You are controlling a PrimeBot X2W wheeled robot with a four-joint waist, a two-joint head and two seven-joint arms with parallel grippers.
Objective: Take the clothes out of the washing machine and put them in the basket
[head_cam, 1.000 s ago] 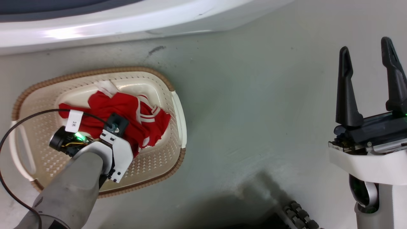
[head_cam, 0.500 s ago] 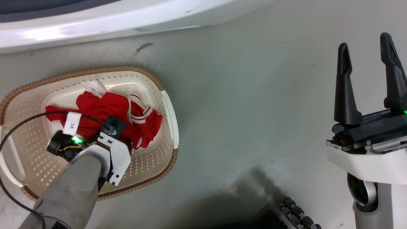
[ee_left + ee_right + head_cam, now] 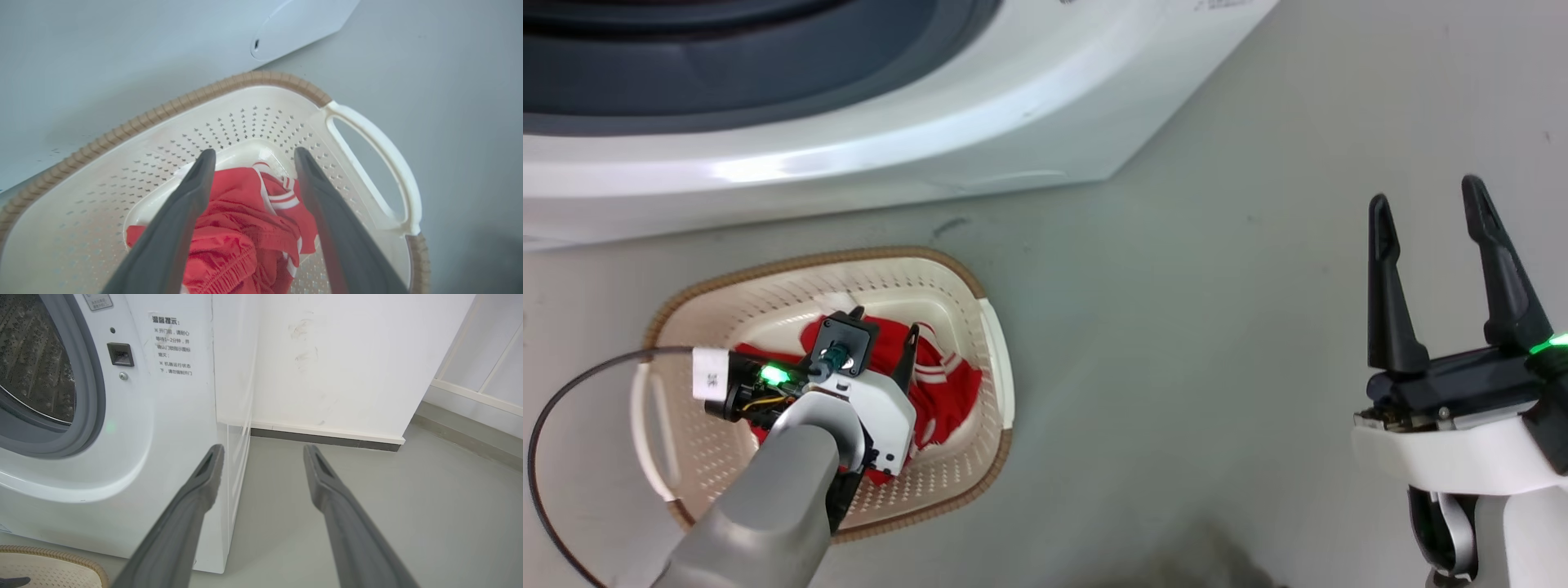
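Red clothes [image 3: 943, 390] with white trim lie crumpled in the bottom of the cream basket [image 3: 980, 286], which stands on the floor in front of the white washing machine [image 3: 866, 155]. My left gripper [image 3: 882, 325] hangs open over the basket, its fingers apart above the clothes [image 3: 245, 228] with nothing between them. The basket's rim [image 3: 171, 108] and handle show in the left wrist view. Off to the right, my right gripper [image 3: 1425, 208] is open and empty above the floor. In the right wrist view, the right gripper [image 3: 263, 451] faces the washing machine [image 3: 135, 449], whose steel drum shows through the porthole.
Grey floor [image 3: 1176, 327] stretches between the basket and my right arm. A white wall [image 3: 347, 363] with a dark skirting stands behind the machine's right side. A black cable [image 3: 572, 392] loops from my left wrist.
The head camera has tilted up, so more of the washing machine shows. My left gripper has risen off the clothes, which stay in the basket, and its fingertips now show. The right gripper stays open.
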